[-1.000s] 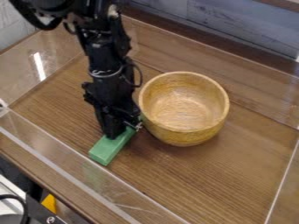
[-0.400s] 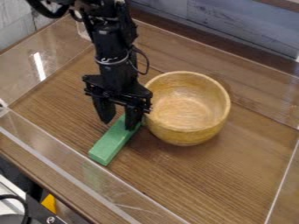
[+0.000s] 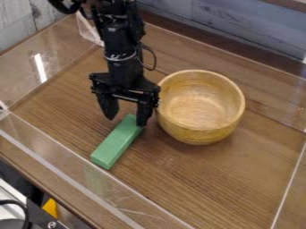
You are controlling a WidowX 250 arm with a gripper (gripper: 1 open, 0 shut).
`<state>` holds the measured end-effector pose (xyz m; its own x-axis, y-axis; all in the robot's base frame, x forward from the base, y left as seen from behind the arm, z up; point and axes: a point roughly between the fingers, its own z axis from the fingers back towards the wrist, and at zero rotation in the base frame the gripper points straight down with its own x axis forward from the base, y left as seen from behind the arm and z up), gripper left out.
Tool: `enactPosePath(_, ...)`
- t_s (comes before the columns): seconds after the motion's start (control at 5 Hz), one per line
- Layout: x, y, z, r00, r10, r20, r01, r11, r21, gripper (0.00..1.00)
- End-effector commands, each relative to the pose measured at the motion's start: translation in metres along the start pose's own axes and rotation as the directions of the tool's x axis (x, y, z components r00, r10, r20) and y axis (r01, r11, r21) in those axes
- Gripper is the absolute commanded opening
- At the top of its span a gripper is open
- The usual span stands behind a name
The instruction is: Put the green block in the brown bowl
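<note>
The green block (image 3: 117,143) lies flat on the wooden table, a bright green bar pointing from front left toward the bowl. My gripper (image 3: 127,111) hangs pointing down over the block's far end with its two black fingers (image 3: 106,106) spread wide, open and holding nothing. The brown bowl (image 3: 201,106), round and light tan, stands just right of the gripper, with its left wall close to the right finger. Its inside looks bare.
Clear plastic walls (image 3: 48,54) ring the wooden table (image 3: 239,179) on the left, front and right. A grey panelled wall runs along the back.
The gripper opened from shut to wide and moved slightly away toward the back. The bowl sits a little further right than before.
</note>
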<state>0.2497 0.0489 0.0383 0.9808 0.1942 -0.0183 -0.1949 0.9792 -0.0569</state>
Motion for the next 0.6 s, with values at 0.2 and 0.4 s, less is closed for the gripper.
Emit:
enactPosePath(0.2, 0.014, -0.006, 0.019, 1.0, 0.017, 0.025, -0.017, 1.0, 0.005, 1.0)
enactPosePath(0.4, 0.011, -0.009, 0.028, 0.999, 0.025, 0.02, -0.025, 1.0, 0.006, 1.0)
